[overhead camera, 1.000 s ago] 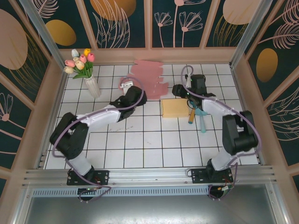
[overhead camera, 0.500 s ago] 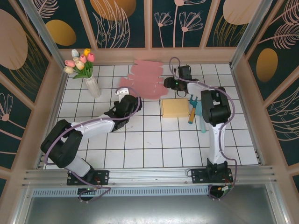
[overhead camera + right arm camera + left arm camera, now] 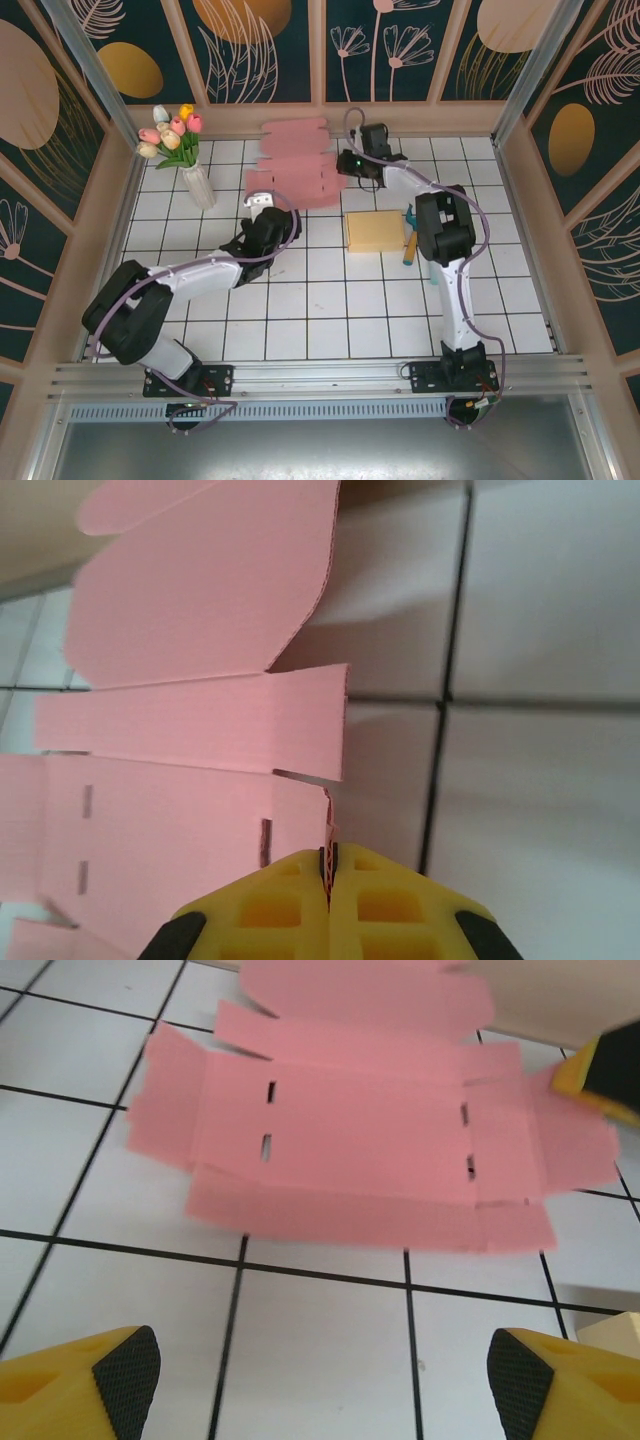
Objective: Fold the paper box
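Note:
The paper box [image 3: 293, 165] is a flat pink cardboard cut-out lying unfolded on the white tiles near the back wall. My right gripper [image 3: 347, 164] reaches far back and is shut on the box's right edge. In the right wrist view the yellow jaws [image 3: 328, 865] pinch a thin side flap of the paper box [image 3: 190, 710], which looks slightly lifted there. My left gripper [image 3: 262, 206] sits just in front of the box, open and apart from it. Its wrist view shows the paper box [image 3: 350, 1150] ahead of the left gripper [image 3: 322, 1372].
A white vase of tulips [image 3: 198, 185] stands at the back left. A yellow block [image 3: 372, 230] lies right of centre, with an orange-handled tool [image 3: 409, 243] and a teal one [image 3: 432, 262] beside it. Wooden walls close in the back and sides.
The right arm stretched toward the back wall and its jaws shut on the box's right edge. The box shifted left and back. The left gripper drew back slightly and stays open.

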